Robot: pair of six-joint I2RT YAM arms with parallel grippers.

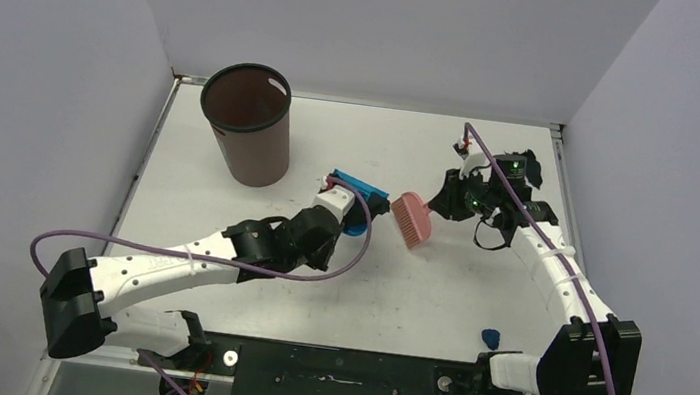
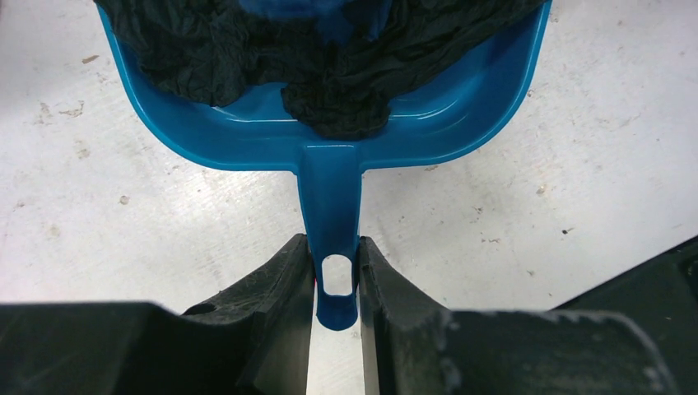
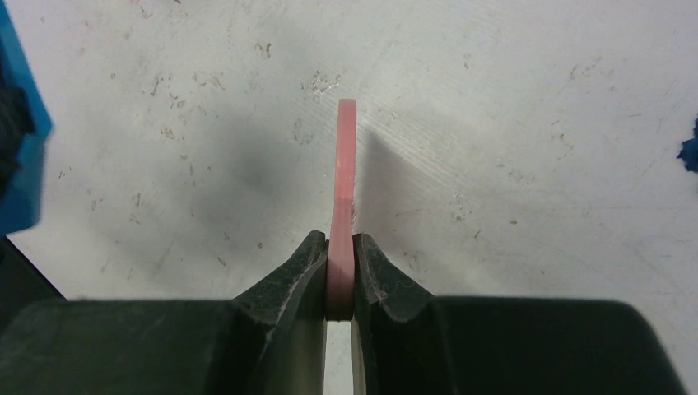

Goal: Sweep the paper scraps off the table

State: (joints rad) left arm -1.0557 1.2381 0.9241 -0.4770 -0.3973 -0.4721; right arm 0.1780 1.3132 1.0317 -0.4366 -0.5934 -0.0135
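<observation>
Brown comes first at the far left, where a tall round bin point(image 1: 246, 124) is seen standing upright on the white tabletop point(image 1: 414, 296). Next, the left arm point(image 1: 187, 263) is stretched diagonally from its base at the near-left corner towards the middle, with the elbow raised high above the surface. The left claw point(image 2: 333, 247) is closed narrowly on the handle of the bright blue dustpan point(image 2: 247, 140), its fingers pressed against both sides of the handle beside the hanging hole. The pan appears to be held tilted over the tabletop, with its mouth pointed away from the claw. Crumpled black and dark blue paper scraps point(image 2: 329, 82) are heaped inside it, up against the back wall.

Just right of the pan, the pink brush point(image 1: 412, 218) is held near the pan's mouth; whether the two touch cannot be told. From the right wrist, the thin pink handle is seen pinched tight in the right claw point(image 3: 339, 247). The right arm point(image 1: 558, 274) is raised from its near-right base, run up the right side and bent back at the wrist, so the claw is pointed towards the centre. One dark blue scrap point(image 1: 489, 337) is found lying on the tabletop just beside that base, well apart from pan and brush.
</observation>
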